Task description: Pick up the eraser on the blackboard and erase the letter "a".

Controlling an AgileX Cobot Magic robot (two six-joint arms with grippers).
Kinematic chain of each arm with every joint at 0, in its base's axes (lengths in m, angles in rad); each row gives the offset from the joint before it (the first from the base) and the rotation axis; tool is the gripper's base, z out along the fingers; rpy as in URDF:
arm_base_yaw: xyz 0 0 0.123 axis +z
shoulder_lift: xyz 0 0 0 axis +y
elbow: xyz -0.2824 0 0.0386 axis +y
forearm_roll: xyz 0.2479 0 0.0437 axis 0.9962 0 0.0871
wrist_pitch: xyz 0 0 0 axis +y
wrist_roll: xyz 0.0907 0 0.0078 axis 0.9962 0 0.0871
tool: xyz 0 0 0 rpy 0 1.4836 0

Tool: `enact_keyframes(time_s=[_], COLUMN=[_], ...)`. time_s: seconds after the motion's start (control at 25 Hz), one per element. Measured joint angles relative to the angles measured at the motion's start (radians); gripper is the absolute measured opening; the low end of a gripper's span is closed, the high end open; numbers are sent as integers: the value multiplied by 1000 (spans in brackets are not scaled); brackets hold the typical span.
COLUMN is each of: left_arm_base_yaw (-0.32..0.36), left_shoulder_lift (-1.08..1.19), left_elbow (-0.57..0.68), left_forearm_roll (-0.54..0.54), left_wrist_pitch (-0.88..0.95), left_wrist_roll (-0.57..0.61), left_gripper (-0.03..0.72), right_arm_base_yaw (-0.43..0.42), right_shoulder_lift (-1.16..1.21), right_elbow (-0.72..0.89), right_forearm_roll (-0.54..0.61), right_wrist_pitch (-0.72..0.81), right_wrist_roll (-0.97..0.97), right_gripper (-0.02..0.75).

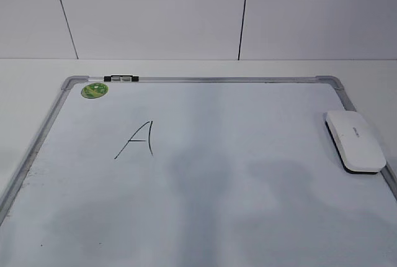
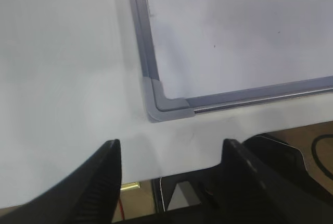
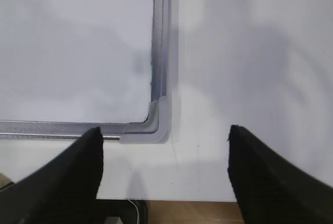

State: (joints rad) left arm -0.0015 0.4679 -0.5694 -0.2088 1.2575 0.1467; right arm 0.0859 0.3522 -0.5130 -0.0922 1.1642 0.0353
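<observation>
In the exterior view the eraser [image 1: 354, 141] lay at the blackboard's [image 1: 205, 205] right edge, with an angular "A" [image 1: 138, 140] left of centre. In the left wrist view the left gripper [image 2: 169, 153] gaped, holding nothing, below the board's corner. In the right wrist view the right gripper [image 3: 164, 146] was likewise spread and unladen.

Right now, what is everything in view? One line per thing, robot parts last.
blackboard: one, white surface with silver-grey frame, lying flat on the table.
eraser: one, white with black underside, on the board by its right edge.
letter: one, thin black angular capital A, left of the board's centre.
sticker: one, round, green, far left corner of the board.
clip: one, small, black, on the far frame near the sticker.
table: one, white, under the board.
left gripper: one, black, open, above the table near the board's near left corner.
right gripper: one, black, open, near the near right corner.
</observation>
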Motion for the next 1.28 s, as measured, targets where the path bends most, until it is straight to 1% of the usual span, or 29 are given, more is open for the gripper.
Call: enact_keyframes(time_s=[0.2,0.44,0.6,1.04,1.28], left_arm_base_yaw=[0,0,0,0,0], left_shoulder_lift=[0,0,0,0,0], left_elbow=[25,37,62,62,62], left_forearm_roll=[21,99,101,101,99], left_wrist_pitch=[-86,-127,-156,-156,-156], left_wrist_roll=[0,0,-2,-2,-2], left_gripper=[449,445,445,445,427], right_arm_base_yaw=[0,0,0,0,0], right_shoulder_lift=[0,0,0,0,0], right_elbow=[12,13,13,13,13], right_forearm_roll=[0,0,0,0,0], right_wrist_pitch=[-24,-26,-26,-26,-26], right_wrist_roll=[3,5,5,7,7], right_gripper=[593,593,593,593,593])
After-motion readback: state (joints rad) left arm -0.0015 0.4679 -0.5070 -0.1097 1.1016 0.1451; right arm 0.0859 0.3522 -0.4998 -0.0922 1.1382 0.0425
